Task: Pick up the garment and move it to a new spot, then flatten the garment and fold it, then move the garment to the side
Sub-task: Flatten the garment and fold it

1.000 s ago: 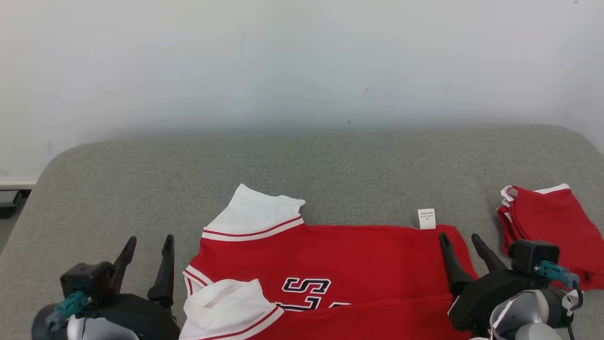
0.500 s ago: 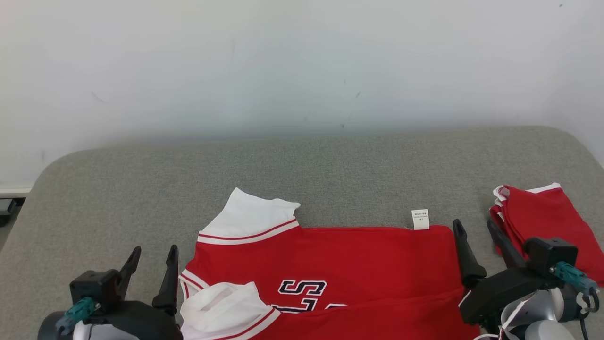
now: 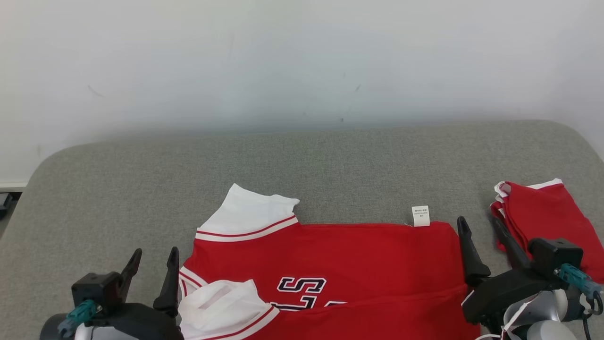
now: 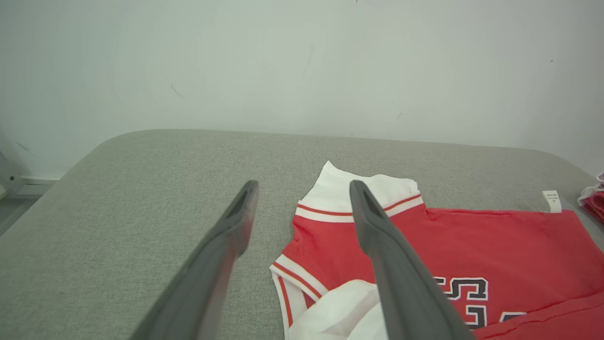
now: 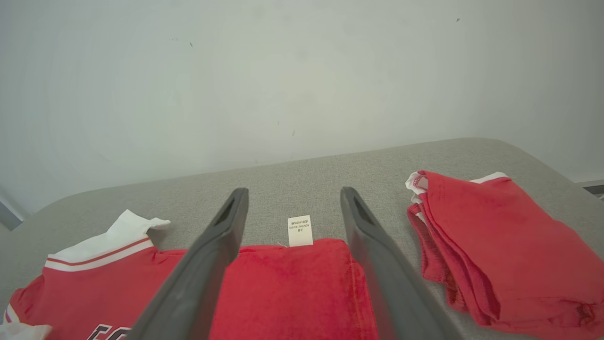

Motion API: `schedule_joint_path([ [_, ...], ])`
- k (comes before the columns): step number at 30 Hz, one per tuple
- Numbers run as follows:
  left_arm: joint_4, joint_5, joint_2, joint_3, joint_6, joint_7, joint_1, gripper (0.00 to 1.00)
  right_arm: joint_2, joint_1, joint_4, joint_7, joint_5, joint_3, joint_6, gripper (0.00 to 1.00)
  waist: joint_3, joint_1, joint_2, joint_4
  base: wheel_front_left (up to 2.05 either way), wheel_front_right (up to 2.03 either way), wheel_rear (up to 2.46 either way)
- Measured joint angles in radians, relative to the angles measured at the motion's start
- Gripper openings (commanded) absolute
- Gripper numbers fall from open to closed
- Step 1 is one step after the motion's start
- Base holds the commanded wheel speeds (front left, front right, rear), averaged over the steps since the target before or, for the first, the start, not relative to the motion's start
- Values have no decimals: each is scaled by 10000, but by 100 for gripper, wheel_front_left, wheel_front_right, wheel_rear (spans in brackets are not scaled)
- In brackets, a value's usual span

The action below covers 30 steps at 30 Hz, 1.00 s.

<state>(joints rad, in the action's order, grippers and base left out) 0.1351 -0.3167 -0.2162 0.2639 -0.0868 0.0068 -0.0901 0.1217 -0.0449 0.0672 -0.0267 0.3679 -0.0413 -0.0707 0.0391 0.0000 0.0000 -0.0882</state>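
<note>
Shirt: red, flat on grey cushion.
Left gripper: jaws apart, empty.
Right gripper: jaws apart, empty.

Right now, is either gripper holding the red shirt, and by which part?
Nothing is held. The left gripper and right gripper are both open, one at each end of the red shirt.

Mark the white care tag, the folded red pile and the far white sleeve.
Small white care tag (image 3: 420,216): head view, tag's middle.
Folded red fabric pile (image 3: 542,213): head view, top layer.
Far white fabric sleeve (image 3: 250,210): head view, white panel.
</note>
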Motion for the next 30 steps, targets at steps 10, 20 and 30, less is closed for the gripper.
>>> schedule_joint_path([
  [10, 100, 0, 19, 36, 79, -10, -4, 100, 8, 0, 27, 96, -15, -2, -8, 100, -110, 0, 0, -14, 0, 0, 0],
  [20, 144, -6, 23, 150, 180, 21, -6, 100, 17, 104, 151, -105, -17, -127, -8, 100, -229, 0, 0, 5, 0, 0, 0],
  [30, 267, -6, -27, 569, 598, 955, -901, 100, 414, 63, 259, -1475, -125, -274, -40, 100, -864, 0, 0, 35, 0, 0, 0],
])
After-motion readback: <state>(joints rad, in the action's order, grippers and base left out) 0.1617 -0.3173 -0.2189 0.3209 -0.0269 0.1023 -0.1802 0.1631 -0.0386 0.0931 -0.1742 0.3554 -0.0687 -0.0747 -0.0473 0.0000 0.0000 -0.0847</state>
